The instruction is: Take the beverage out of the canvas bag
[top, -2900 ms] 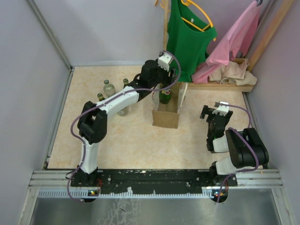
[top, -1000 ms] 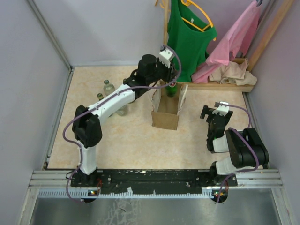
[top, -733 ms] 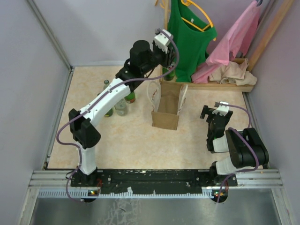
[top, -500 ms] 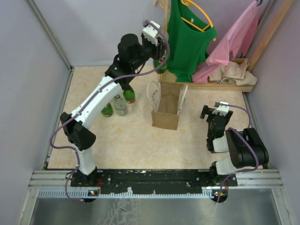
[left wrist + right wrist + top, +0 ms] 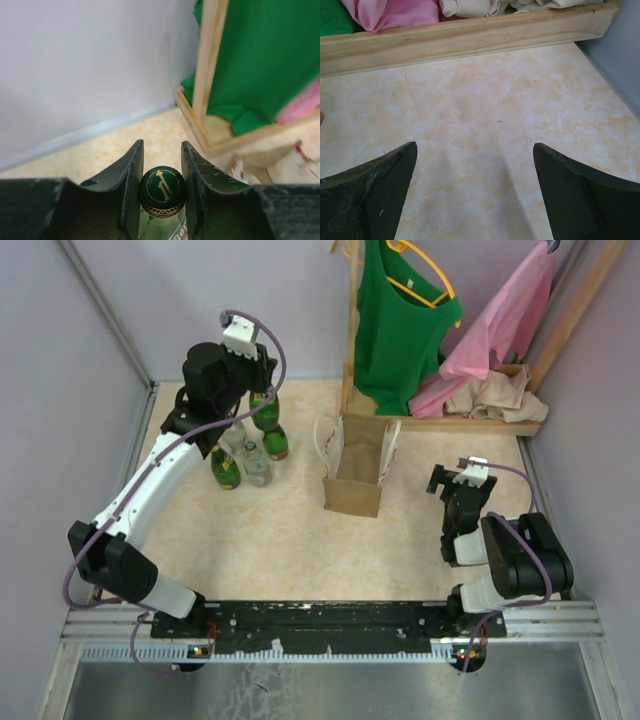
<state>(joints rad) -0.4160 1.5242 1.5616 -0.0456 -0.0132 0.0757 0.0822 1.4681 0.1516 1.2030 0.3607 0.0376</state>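
Bottle is pinched by the left gripper near the tabletop's far-left corner. The right gripper has its fingers spread.

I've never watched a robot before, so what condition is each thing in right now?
canvas bag: upright, mouth open.
green bottle: upright, outside the canvas bag.
left gripper: shut on the green bottle.
right gripper: open, empty.
other bottles: standing upright.
green shirt: hanging.

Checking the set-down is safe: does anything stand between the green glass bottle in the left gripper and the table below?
Likely yes: standing glass bottles cluster right beside the green glass bottle held in the left gripper, crowding that patch of beige table.
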